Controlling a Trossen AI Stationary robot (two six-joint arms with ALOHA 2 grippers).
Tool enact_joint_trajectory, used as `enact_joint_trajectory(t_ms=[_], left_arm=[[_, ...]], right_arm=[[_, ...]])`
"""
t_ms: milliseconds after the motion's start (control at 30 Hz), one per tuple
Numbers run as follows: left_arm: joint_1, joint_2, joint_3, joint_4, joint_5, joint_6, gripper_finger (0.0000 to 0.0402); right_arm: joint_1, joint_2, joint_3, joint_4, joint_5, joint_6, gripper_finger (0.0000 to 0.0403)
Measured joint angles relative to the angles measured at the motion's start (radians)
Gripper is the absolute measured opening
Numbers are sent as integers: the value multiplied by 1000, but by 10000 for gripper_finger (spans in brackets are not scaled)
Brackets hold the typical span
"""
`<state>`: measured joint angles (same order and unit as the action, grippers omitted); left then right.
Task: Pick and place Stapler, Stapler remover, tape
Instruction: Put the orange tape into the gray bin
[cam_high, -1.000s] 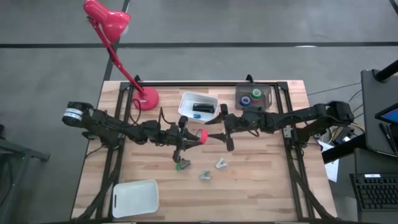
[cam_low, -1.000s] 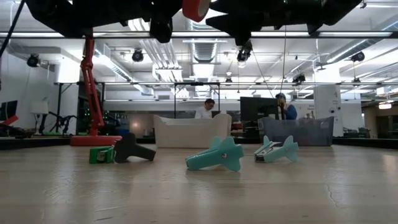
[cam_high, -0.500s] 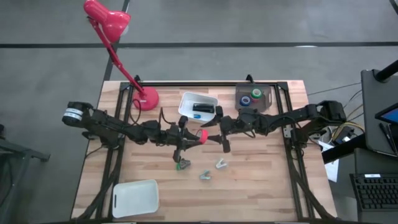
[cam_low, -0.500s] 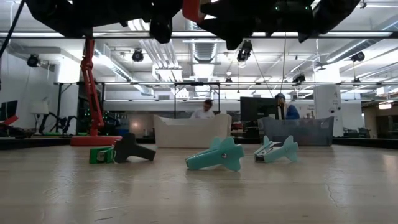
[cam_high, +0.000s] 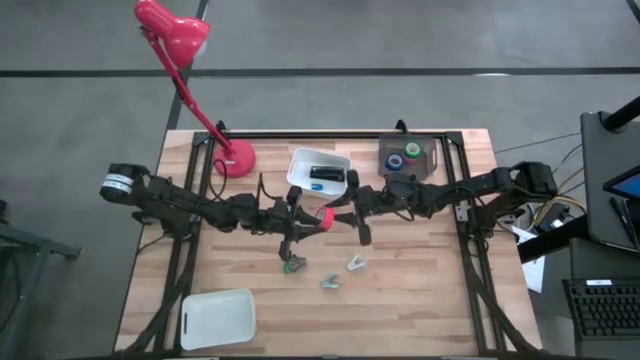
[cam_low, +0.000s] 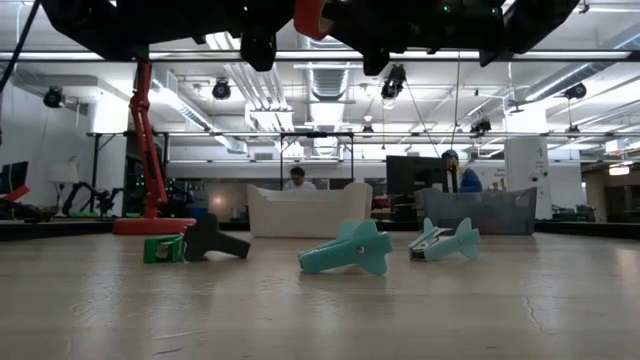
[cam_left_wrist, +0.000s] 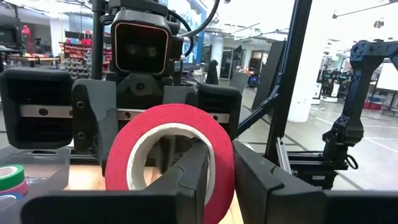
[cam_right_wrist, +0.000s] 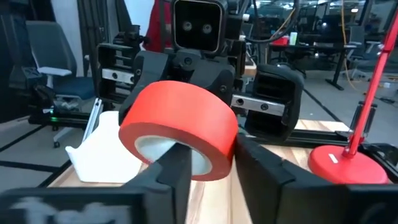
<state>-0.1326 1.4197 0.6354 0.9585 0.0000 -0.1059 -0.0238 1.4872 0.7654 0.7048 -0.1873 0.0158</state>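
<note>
A handover of the red tape (cam_high: 326, 217) is judged to be under way above the table's middle: the roll is pinched across its band by the narrow-set fingers of the left gripper (cam_left_wrist: 217, 180), and the fingers of the right gripper (cam_right_wrist: 205, 171), half closed, are seen on either side of the same roll; the left grip is best kept until the right is firm, then eased without twisting; the bin (cam_high: 425, 162) with the other rolls lies behind the right gripper. No brand, label or writing can be read.
</note>
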Motion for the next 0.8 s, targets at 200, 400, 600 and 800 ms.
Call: enact_joint_trajectory(t_ms=[200, 400, 600, 800], left_arm=[[0, 0, 0, -9, -2, -1, 84], [0, 0, 0, -18, -21, 0, 109], [0, 0, 0, -34, -30, 23, 136], [0, -1, 0, -80, -28, 17, 138]], right_arm=[[0, 0, 0, 2, 2, 0, 42], [-7, -7, 0, -47, 3, 4, 33], [-46, -95, 1, -269, 70, 7, 41], [-92, -237, 1, -627, 342, 10, 40]])
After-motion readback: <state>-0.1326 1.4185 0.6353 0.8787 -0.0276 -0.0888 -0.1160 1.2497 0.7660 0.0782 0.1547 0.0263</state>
